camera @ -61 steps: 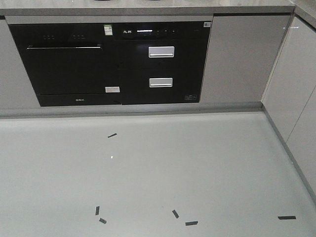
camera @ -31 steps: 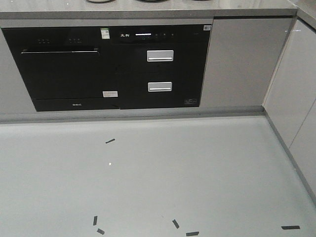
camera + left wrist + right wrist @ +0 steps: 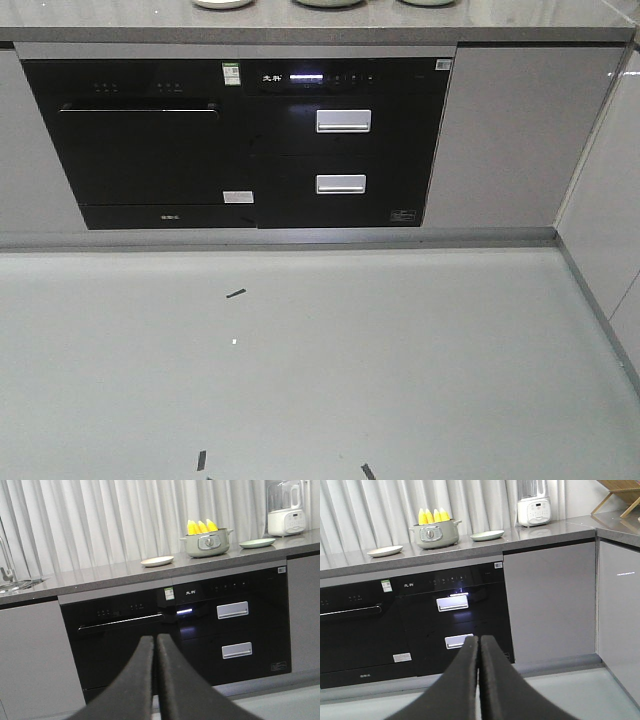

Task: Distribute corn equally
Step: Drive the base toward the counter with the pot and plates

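Beyond the jaws of the left gripper [image 3: 154, 639], up and right: corn [image 3: 202, 527] in pot [image 3: 206, 545] on countertop [image 3: 100, 575]; left plate [image 3: 157, 561] and right plate [image 3: 257, 543] flank the pot.

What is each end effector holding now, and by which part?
Nothing. The left end effector and the right end effector are both shut and empty.

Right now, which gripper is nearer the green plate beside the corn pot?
Right, likely. The right gripper faces the green plate almost straight ahead; the left gripper sees it well off to its right. Neither is close.
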Controlling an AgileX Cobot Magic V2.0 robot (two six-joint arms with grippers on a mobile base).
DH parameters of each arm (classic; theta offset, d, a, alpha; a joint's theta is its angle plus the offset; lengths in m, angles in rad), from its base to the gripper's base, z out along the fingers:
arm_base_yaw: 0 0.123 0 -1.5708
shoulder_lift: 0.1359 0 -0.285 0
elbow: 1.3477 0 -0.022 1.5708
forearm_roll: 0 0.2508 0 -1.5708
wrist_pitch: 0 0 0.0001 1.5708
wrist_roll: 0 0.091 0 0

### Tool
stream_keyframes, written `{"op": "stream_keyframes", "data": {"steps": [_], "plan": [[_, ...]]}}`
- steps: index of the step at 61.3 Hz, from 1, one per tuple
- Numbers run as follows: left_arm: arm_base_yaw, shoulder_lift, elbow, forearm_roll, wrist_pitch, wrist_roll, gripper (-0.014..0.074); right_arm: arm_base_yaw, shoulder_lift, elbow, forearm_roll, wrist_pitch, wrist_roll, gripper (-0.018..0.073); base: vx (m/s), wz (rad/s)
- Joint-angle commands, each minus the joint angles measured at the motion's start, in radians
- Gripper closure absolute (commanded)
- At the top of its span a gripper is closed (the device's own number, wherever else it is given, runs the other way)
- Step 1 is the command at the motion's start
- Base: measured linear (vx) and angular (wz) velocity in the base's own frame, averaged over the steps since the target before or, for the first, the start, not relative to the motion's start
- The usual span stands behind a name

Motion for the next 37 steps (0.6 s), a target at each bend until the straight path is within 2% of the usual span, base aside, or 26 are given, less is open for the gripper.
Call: {"op": "stream_keyframes", "data": {"steps": [1, 37], "plan": [[0.001, -0.016, 0.003, -0.002, -0.076, -0.003, 0.0603, -0.006, 0.005, 0.008, -0.006, -0.080, -0.007, 0.0564, 0.11, 0.00], [0.001, -0.016, 0.003, -0.002, -0.076, -0.003, 0.0603, -0.006, 0.005, 0.008, -0.006, -0.080, -0.007, 0.0564, 0.12, 0.02]]}}
